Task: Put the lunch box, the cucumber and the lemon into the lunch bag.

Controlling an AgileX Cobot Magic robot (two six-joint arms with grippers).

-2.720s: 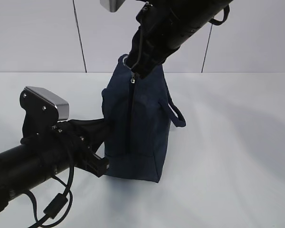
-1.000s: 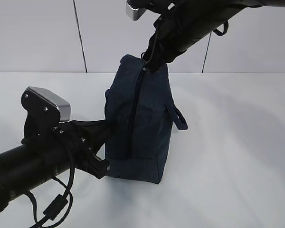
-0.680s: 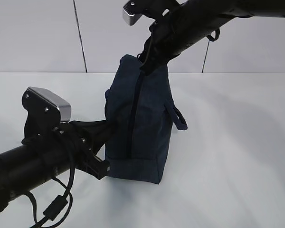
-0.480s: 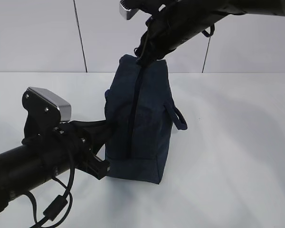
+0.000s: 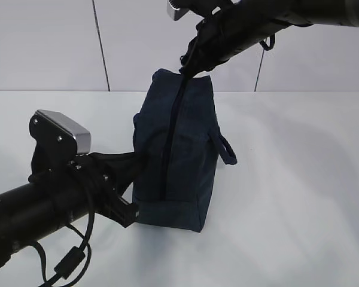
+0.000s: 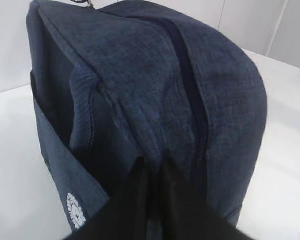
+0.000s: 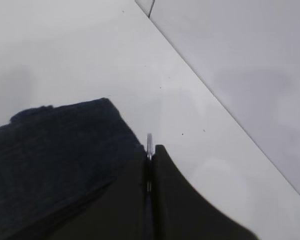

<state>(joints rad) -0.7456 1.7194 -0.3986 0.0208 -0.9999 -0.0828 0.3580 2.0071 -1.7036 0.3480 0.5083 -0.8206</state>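
So at this point the lunch bag [image 5: 175, 152] was standing upright on the bench [image 5: 299, 179], and I had both arms on it. My left end effector [image 6: 152, 170] was pinched shut on a fold of fabric about halfway up the bag's side, basically pinning the bag in place. My right end effector [image 7: 149, 165] was up at the bag's top corner, fingers pressed together on a thin silver bit that I took for the zipper's ring pull [image 7: 149, 142]; you could only see a sliver of metal poking out between them.

Progress-wise: the zipper [image 5: 170, 134] ran dark and shut down the whole near face of the bag, top to bottom, as far as I could tell. No lunch box, cucumber or lemon anywhere in view, on the bench around the bag or otherwise. Since the bag looked filled out and zipped, my guess was everything was already inside and I was on the last bit of closing it. Can't confirm the contents though, the bag hid whatever was in there.
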